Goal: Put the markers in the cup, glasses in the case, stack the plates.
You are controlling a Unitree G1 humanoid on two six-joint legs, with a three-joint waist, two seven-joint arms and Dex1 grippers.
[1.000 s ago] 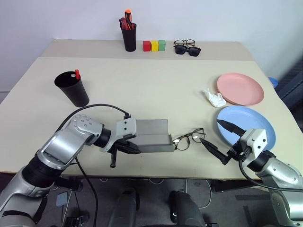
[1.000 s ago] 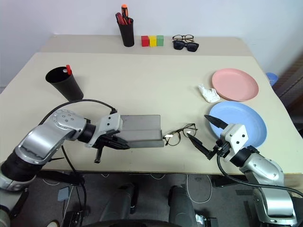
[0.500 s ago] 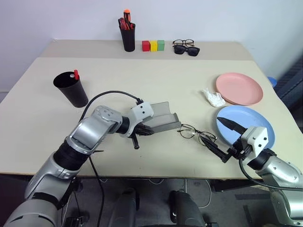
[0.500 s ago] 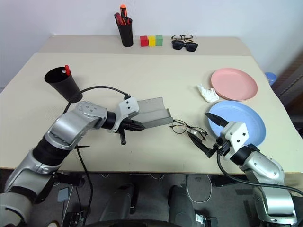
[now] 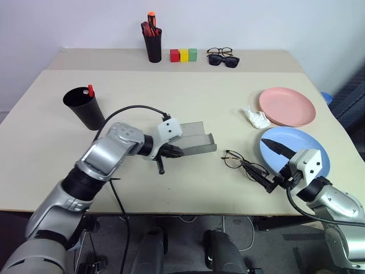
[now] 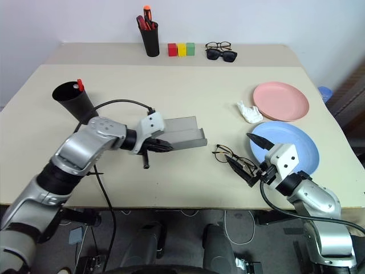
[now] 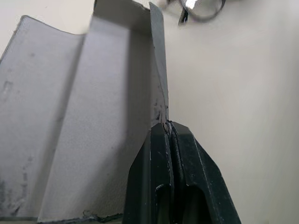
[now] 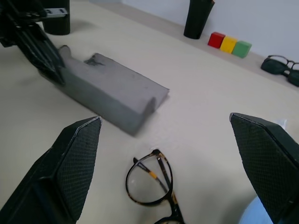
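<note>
Black cup (image 5: 84,107) stands near the table's left edge, upright, a red-capped marker (image 5: 90,91) poking above its rim. The other marker is not made out.

Narrower black pen pot (image 5: 153,44) at the far back, holding a cluster of red-orange pens (image 5: 149,23). Beside it a row of three blocks (image 5: 183,55): red, yellow, green. Just right of those, sunglasses (image 5: 225,60) with a second pair of dark-rimmed spectacles (image 5: 217,51) lying against them.

Grey case (image 5: 193,141) is open and lies mid-table, its inside bare. Left gripper (image 7: 167,127) has its fingers pressed together, pinching one thin wall of the case at its edge; the wrist view shows the felt inner surface running away from the fingertips.

Glasses (image 5: 238,162) lie on the table between the case and the blue plate (image 5: 317,149), apart from the case. Right gripper (image 5: 268,163) hangs with fingers spread wide, one finger over the blue plate, the other low by the glasses' near end; contact cannot be told.

Pink plate (image 5: 287,106) sits behind the blue one, the two apart, neither stacked. A small crumpled white thing (image 5: 257,118) lies at the pink plate's left rim.

Table (image 5: 171,91) is pale beige, a seam running across near the back. Plain light wall (image 5: 256,23) behind.
</note>
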